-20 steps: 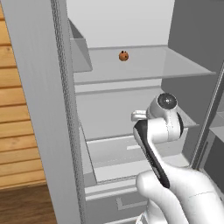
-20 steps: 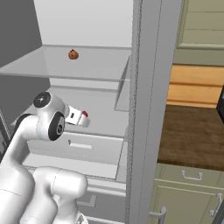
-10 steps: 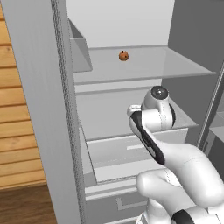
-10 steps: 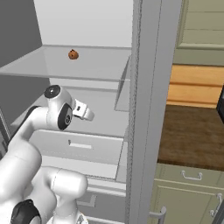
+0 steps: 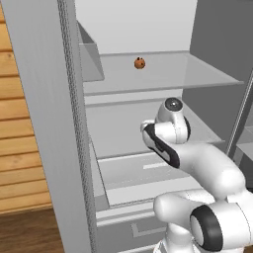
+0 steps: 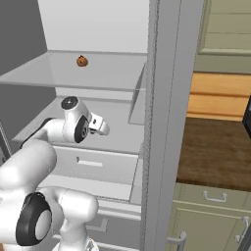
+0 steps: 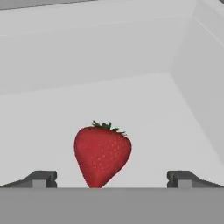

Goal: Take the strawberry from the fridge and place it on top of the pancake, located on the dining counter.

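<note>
Red strawberry is sitting on the white fridge shelf between the wide-open jaws, slightly toward 9 o'clock of centre, since the arm is reaching deeper into the fridge than a second ago, so I judge the grasp imminent.

strawberry: red, speckled, green leaves | ball: orange-brown | fridge: light grey, white shelves

One bright red, green-topped strawberry sits inside the tall light grey fridge. One small orange-brown round ball rests on one of the fridge's two white shelves.
</note>
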You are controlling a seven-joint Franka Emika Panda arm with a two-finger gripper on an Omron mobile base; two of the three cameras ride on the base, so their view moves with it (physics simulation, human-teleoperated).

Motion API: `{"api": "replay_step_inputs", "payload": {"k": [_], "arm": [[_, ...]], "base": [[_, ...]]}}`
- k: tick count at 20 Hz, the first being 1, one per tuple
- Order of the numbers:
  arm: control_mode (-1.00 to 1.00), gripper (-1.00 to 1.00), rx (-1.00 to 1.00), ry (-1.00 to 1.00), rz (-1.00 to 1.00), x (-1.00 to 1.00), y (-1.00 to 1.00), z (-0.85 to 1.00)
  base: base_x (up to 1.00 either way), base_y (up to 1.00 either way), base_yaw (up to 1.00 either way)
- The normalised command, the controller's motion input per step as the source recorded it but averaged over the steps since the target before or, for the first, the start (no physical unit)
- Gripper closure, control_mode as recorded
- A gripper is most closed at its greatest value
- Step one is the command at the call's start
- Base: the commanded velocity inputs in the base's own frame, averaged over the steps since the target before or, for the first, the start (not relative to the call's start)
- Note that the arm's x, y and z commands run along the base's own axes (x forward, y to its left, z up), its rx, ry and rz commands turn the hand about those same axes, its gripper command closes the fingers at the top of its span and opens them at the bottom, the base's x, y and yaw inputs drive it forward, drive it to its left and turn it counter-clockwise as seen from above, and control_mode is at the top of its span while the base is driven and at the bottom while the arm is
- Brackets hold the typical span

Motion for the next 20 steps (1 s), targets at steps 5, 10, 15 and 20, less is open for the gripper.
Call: {"api": "replay_step_inputs", "payload": {"k": [5,10,15,20], "arm": [[-1.0,-1.0,0.0,0.0,0.0,0.43,0.0,-0.03],[-1.0,-1.0,0.0,0.0,0.0,0.33,0.0,-0.22],[-1.0,-1.0,0.0,0.0,0.0,0.23,0.0,-0.31],[-1.0,-1.0,0.0,0.01,0.0,0.1,0.01,-0.31]], "base": [[0.0,0.0,0.0],[0.0,0.0,0.0],[0.0,0.0,0.0],[0.0,0.0,0.0]]}}
